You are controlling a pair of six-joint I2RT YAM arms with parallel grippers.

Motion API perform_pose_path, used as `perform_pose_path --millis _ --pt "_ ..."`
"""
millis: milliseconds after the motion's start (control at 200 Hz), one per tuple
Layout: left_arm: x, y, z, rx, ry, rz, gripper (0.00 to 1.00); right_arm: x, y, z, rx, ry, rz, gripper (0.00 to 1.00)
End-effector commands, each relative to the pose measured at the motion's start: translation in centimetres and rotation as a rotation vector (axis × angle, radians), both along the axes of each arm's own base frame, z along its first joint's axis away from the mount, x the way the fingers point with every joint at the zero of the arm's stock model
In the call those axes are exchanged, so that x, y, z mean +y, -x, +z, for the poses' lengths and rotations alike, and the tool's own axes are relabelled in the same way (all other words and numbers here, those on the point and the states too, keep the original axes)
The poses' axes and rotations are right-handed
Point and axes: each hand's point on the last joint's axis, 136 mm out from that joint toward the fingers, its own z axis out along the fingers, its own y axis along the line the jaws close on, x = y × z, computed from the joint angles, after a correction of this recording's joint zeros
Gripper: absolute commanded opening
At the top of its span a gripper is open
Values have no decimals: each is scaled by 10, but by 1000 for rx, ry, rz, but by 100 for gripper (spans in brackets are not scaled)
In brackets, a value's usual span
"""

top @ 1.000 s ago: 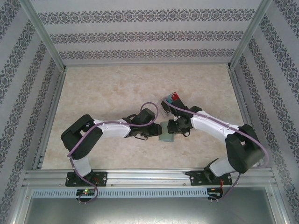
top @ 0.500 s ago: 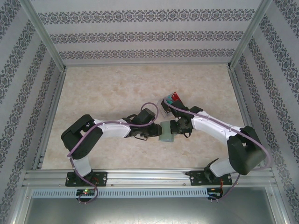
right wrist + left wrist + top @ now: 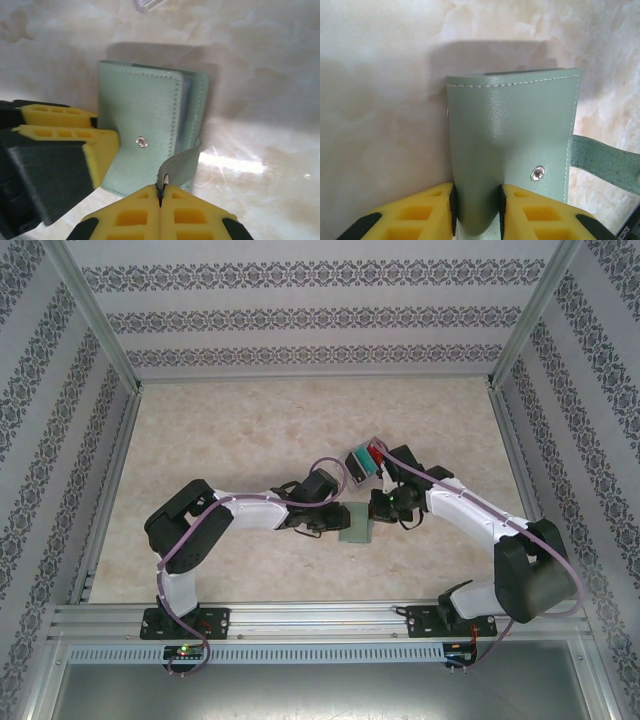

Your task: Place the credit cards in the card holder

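At the pale marbled table's point(image 3: 250, 430) middle, the left gripper point(image 3: 476, 210) clamps the green card holder's point(image 3: 510, 135) left edge, while the right gripper point(image 3: 161, 192), fully closed, pinches its strap point(image 3: 180, 162). Just beyond lies a clear box point(image 3: 357, 461) showing red and teal credit cards point(image 3: 377, 449).

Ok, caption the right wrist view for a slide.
Right gripper pinches the strap of the card holder while the left gripper clamps its side.

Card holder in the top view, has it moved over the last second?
No. The card holder lies just as far from the near rail as before, with its near edge at the same spot.
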Motion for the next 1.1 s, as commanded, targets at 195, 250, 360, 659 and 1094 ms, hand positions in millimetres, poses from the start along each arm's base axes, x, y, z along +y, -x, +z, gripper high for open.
perform_pose_path --millis 195,250,360,659,1094 --pt "5 3 -17 37 -14 22 24 26 -2 8 58 -264 97 0" --pt "4 3 -17 37 -6 24 22 23 -3 2 75 -239 91 0" --pt "2 2 -15 34 7 26 22 20 -6 -6 95 -214 73 0" --pt "-1 2 -15 40 23 27 22 18 -6 -24 131 -141 50 0" --pt "-4 2 -14 41 49 24 21 24 -11 -40 144 -83 33 0"
